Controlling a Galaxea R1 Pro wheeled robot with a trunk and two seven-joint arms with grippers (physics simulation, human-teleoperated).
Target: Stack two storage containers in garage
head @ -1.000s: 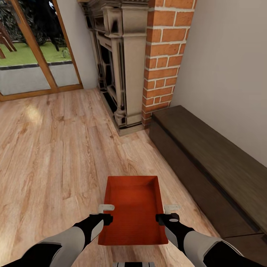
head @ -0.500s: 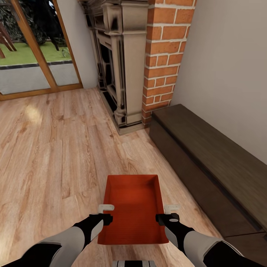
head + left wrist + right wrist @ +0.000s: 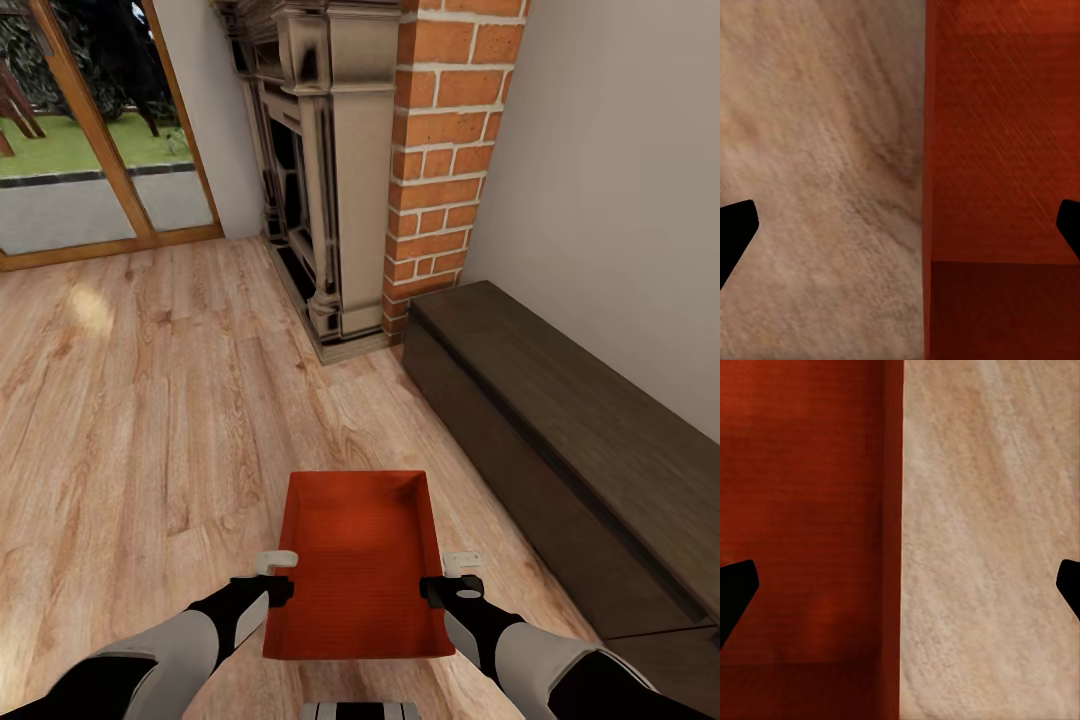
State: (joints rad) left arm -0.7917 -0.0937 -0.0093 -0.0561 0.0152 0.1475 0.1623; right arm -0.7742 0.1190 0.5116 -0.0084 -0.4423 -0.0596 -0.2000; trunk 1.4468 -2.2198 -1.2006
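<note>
Head view: one orange-red storage container (image 3: 355,565) lies on the living room's wood-plank floor (image 3: 150,420), near the dark bench (image 3: 570,450). The left tool (image 3: 268,575) and right tool (image 3: 455,578) hang over its two long walls.

Left wrist view: the fingers spread wide, straddling the container's wall (image 3: 930,150).

Right wrist view: likewise wide across the opposite wall (image 3: 894,510). Uneven closing could tilt or skid the tray.

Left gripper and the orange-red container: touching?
Cannot tell. The left wrist view shows the left gripper open, straddling the container wall; neither contact nor gap shows plainly.
</note>
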